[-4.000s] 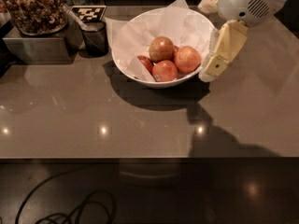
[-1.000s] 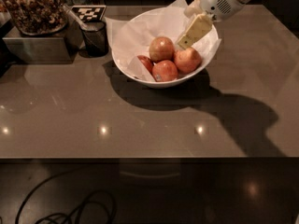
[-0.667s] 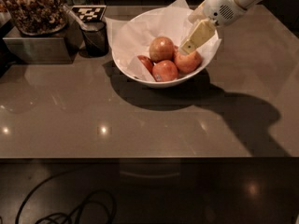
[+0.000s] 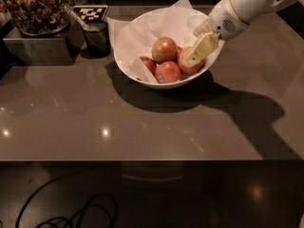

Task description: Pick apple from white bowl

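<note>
The white bowl [image 4: 180, 83] stands on the grey counter at centre back, lined with crumpled white paper. It holds a golden-brown apple [image 4: 164, 49] at the back, a deeper red apple [image 4: 167, 72] at the front and the pale pinkish-red apple [image 4: 197, 69] on the right. My gripper [image 4: 194, 58] reaches in over the bowl's right rim from the upper right. Its cream tip lies right against the top of the pinkish-red apple and covers part of it. A further red piece [image 4: 148, 63] shows at the left, half under the paper.
A small dark mesh cup [image 4: 97, 39] stands left of the bowl. Beside it is a glass container of brown snacks [image 4: 35, 8] on a metal box [image 4: 38, 49], with a black-and-white marker [image 4: 90, 13] behind. The counter's front edge runs across the lower part of the frame; cables lie on the floor below.
My gripper has come from outside the bowl's right side in over the rim. In the last second it has dropped slightly onto the right-hand apple. The apples have not moved.
</note>
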`<act>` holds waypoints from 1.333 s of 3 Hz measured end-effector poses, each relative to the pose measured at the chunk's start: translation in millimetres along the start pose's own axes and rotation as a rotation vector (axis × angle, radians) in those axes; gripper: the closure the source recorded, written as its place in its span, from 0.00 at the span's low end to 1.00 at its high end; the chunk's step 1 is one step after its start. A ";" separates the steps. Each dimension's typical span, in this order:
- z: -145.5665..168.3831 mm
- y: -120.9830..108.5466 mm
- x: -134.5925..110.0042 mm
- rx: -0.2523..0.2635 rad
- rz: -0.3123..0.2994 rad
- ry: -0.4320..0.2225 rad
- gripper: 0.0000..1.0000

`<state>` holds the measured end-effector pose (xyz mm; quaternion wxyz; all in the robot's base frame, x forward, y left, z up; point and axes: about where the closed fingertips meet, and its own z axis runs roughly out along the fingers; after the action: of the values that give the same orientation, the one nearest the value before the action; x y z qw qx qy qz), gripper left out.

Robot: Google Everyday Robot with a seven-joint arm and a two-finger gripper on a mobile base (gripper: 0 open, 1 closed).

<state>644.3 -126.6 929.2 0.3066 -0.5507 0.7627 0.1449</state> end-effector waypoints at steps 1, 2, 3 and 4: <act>12.0 6.3 -0.6 -0.035 -0.003 -0.007 0.20; 13.5 9.0 -11.3 -0.045 -0.031 -0.014 0.20; 13.6 9.0 -11.2 -0.045 -0.031 -0.014 0.20; 19.7 13.7 -2.2 -0.064 -0.011 -0.005 0.20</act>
<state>638.1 -109.2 913.8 0.2914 -0.5642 0.7539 0.1687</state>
